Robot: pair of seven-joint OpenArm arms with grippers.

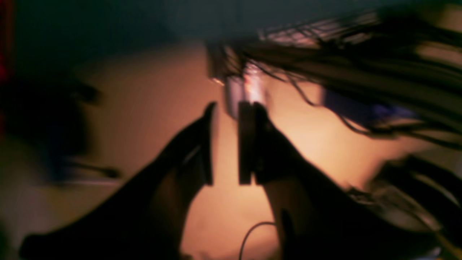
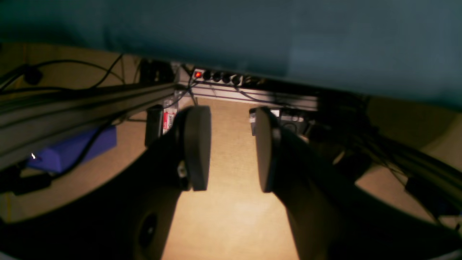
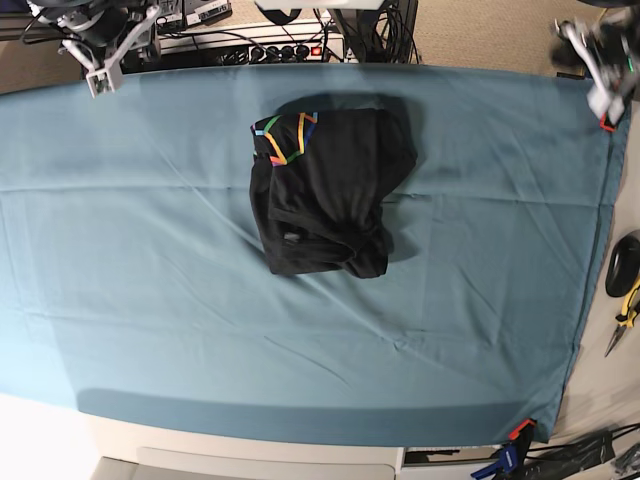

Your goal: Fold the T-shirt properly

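The black T-shirt lies in a folded, slightly rumpled bundle on the teal cloth, a little behind the table's middle, with its rainbow neckline trim at the top left. My right gripper is beyond the far left corner of the table, open and empty; in the right wrist view its pads stand apart over the floor. My left gripper is at the far right corner; in the blurred left wrist view its fingers show a gap and hold nothing. Both are far from the shirt.
The teal table cloth covers the table, held by clamps at the front right corner. A power strip and cables lie behind the far edge; it also shows in the right wrist view. Pliers and tools lie off the right edge.
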